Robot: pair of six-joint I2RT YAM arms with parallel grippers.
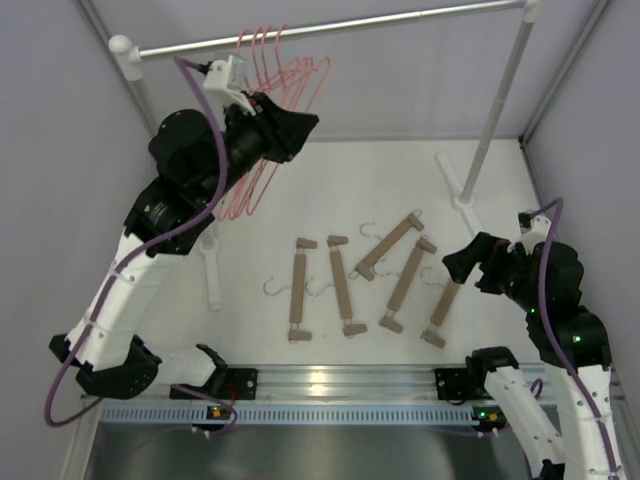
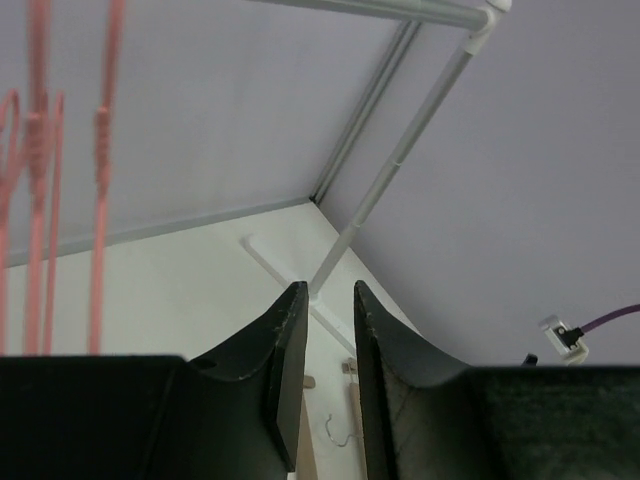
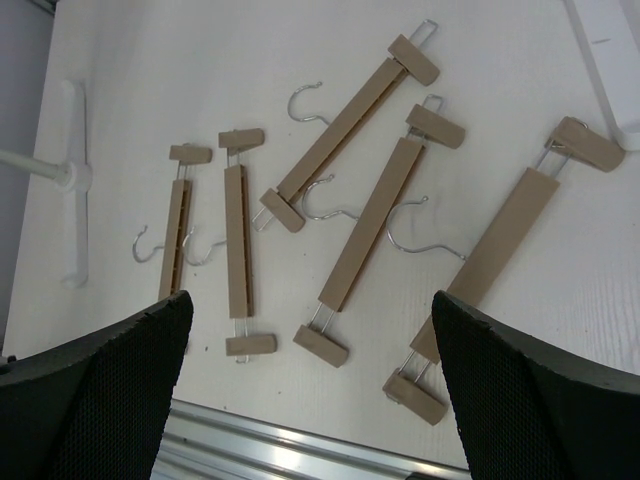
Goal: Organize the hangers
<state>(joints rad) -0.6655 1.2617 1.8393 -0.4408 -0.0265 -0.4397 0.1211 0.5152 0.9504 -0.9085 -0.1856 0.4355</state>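
Five wooden hangers (image 3: 370,225) lay on the counter (image 1: 380,190) just below the wide-open, empty right hand (image 3: 310,300), long axes roughly near-to-far, while the left hand (image 2: 328,290) (barely parted, empty) hung beside the pink hangers (image 1: 275,60) on the rail (image 1: 330,28).

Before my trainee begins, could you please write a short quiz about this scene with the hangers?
1. How many wooden hangers lie on the table?
2. True or false: the pink hangers lie on the table too.
3. Which claw is wide open above the wooden hangers? A) left B) right
Key: 1. Five. 2. False; they hang on the rail. 3. B, the right claw.
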